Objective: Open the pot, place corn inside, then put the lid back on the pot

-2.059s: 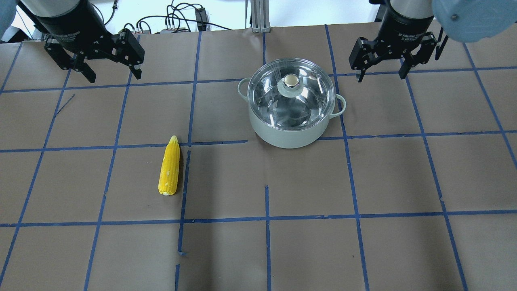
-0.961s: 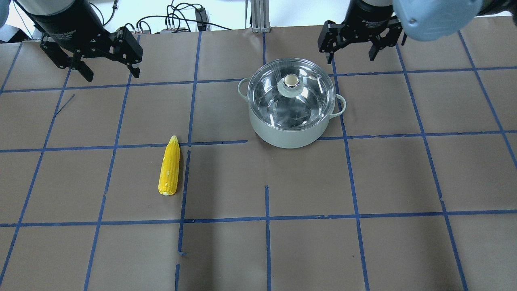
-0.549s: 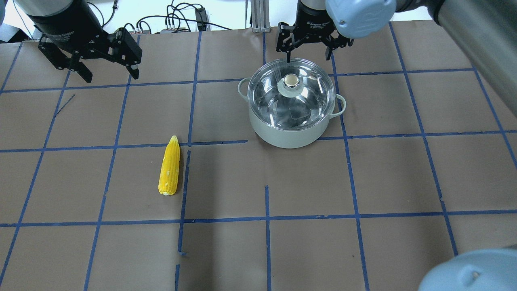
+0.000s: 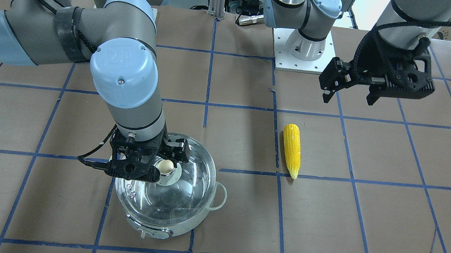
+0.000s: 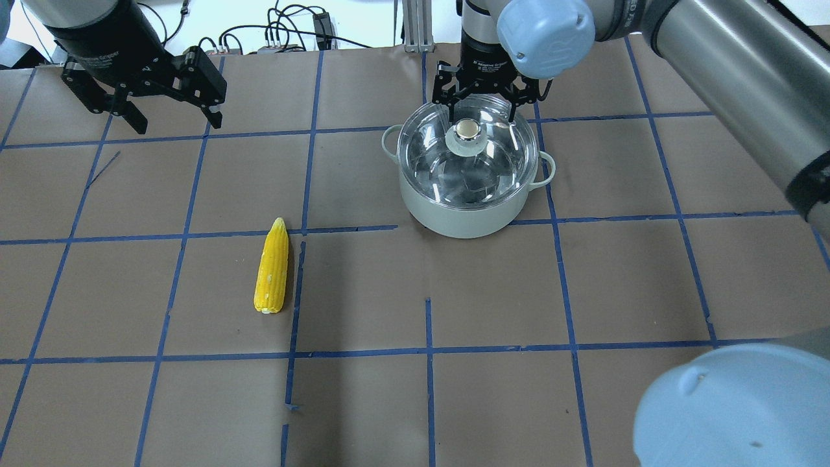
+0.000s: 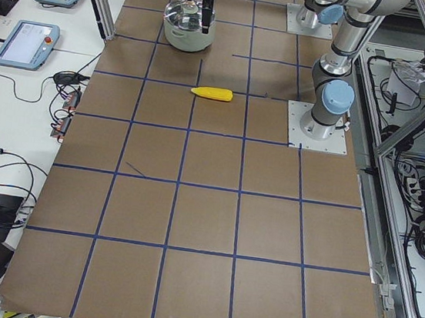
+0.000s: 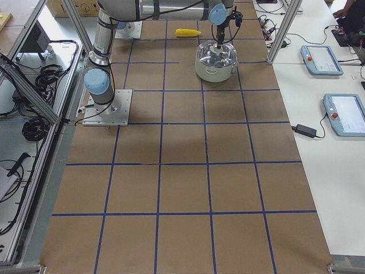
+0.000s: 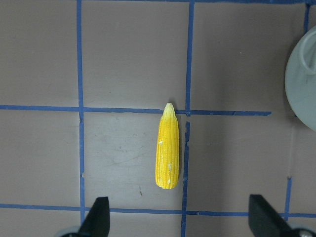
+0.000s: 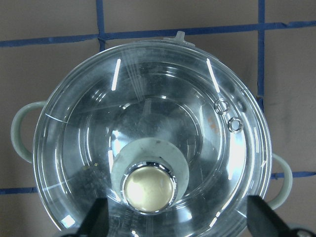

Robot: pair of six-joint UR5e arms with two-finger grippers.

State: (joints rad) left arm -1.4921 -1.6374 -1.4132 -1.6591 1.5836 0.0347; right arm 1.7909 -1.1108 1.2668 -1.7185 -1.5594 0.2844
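The pot [image 5: 462,217] stands at the back centre of the table with the glass lid [image 5: 468,170] shut on it. My right gripper [image 5: 481,111] is open and hangs just above the lid's far half. In the right wrist view its fingertips straddle the lid's knob [image 9: 148,190], which sits left of the gripper's middle [image 9: 180,215]. The corn [image 5: 272,267] lies on the paper at front left, tip pointing away from me. My left gripper [image 5: 176,120] is open and empty, high over the back left; its wrist view shows the corn [image 8: 168,148] below.
Blue tape lines grid the brown paper. Cables [image 5: 292,29] and a metal post [image 5: 415,26] sit at the back edge. Both arm bases [image 4: 302,48] stand on my side of the table. Tablets [image 7: 319,57] lie on the side benches.
My right gripper has swung from the back right to the left and come down over the pot's lid, still open. The left gripper has barely moved. Pot and corn have stayed put.
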